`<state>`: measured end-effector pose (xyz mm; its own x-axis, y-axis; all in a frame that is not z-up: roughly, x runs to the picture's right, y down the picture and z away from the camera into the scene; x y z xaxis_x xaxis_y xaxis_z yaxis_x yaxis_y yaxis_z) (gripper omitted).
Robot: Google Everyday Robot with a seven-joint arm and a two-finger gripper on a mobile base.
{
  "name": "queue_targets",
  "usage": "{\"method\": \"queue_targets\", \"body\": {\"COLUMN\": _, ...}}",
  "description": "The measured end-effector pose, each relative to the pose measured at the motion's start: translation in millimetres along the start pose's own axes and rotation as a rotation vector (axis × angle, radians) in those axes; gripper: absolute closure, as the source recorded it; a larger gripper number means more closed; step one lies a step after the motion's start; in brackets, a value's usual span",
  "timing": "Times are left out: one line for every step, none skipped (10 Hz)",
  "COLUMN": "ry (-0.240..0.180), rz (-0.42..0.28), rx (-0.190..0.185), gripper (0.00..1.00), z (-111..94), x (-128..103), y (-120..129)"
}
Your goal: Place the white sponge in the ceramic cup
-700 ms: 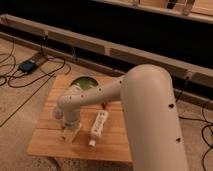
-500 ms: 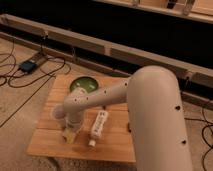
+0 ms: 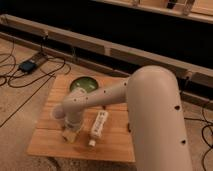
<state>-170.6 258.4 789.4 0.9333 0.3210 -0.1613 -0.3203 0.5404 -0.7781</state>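
Note:
My gripper [image 3: 68,132] points down over the front left part of the wooden table [image 3: 117,145], at the end of the big cream arm [image 3: 150,100] that reaches in from the right. A small cream-white block, the white sponge [image 3: 69,136], shows at the gripper's lower end, touching or just above the tabletop. I cannot tell whether the gripper holds it. The ceramic cup shows in part, just left of the arm's wrist.
A wide green bowl [image 3: 83,85] stands at the back of the table. A long white remote-like stick [image 3: 98,125] lies just right of the gripper. Cables [image 3: 20,75] and a dark device [image 3: 27,65] lie on the floor at the left. A dark wall rail [image 3: 125,50] runs behind.
The wrist and gripper have stayed about where they were. The bowl and the white stick have not moved.

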Motion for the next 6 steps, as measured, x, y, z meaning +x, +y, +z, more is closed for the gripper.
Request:
{"method": "queue_targets", "body": {"ry": 0.001, "rz": 0.000, "rx": 0.000, "gripper": 0.71, "z": 0.2, "x": 0.6, "y": 0.0}}
{"method": "queue_targets", "body": {"ry": 0.001, "rz": 0.000, "rx": 0.000, "gripper": 0.79, "z": 0.2, "x": 0.7, "y": 0.0}}
{"method": "queue_targets", "body": {"ry": 0.002, "rz": 0.001, "rx": 0.000, "gripper": 0.88, "z": 0.1, "x": 1.3, "y": -0.3}}
{"method": "queue_targets", "body": {"ry": 0.004, "rz": 0.004, "rx": 0.000, "gripper": 0.98, "z": 0.1, "x": 3.2, "y": -1.2}}
{"method": "queue_targets", "body": {"ry": 0.008, "rz": 0.006, "rx": -0.001, "gripper": 1.00, "z": 0.6, "x": 6.0, "y": -1.1}}
{"method": "queue_targets", "body": {"ry": 0.011, "rz": 0.004, "rx": -0.001, "gripper": 1.00, "z": 1.4, "x": 7.3, "y": -0.2}}
